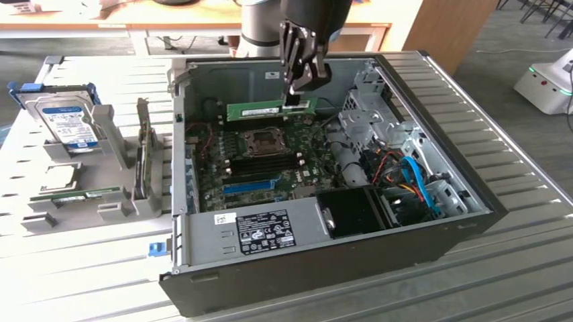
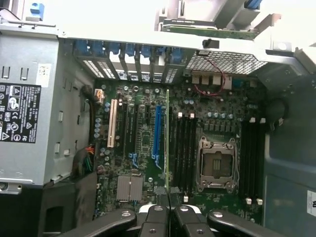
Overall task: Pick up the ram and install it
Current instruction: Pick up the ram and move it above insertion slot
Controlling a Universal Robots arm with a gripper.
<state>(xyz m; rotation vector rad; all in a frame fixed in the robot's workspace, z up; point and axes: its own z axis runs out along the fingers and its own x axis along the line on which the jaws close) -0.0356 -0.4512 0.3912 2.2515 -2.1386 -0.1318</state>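
Note:
The ram [image 1: 267, 109] is a long green stick with a white label, hanging level above the motherboard [image 1: 268, 161] inside the open computer case [image 1: 430, 241]. My gripper [image 1: 300, 92] is shut on the stick's end toward the exterior view's right. In the wrist view the ram [image 2: 167, 138] shows edge-on as a thin green line running out from my gripper [image 2: 168, 210], over the board beside the black memory slots [image 2: 183, 148]. It hangs apart from the slots, not seated.
The CPU socket [image 2: 216, 163] lies beside the slots, with another slot pair [image 2: 252, 158] beyond it. Power supply [image 1: 259, 231] and cables [image 1: 412, 178] fill the case's near side. On the table's left stand a hard drive [image 1: 67, 121], an upright card [image 1: 143, 157] and another green stick [image 1: 85, 195].

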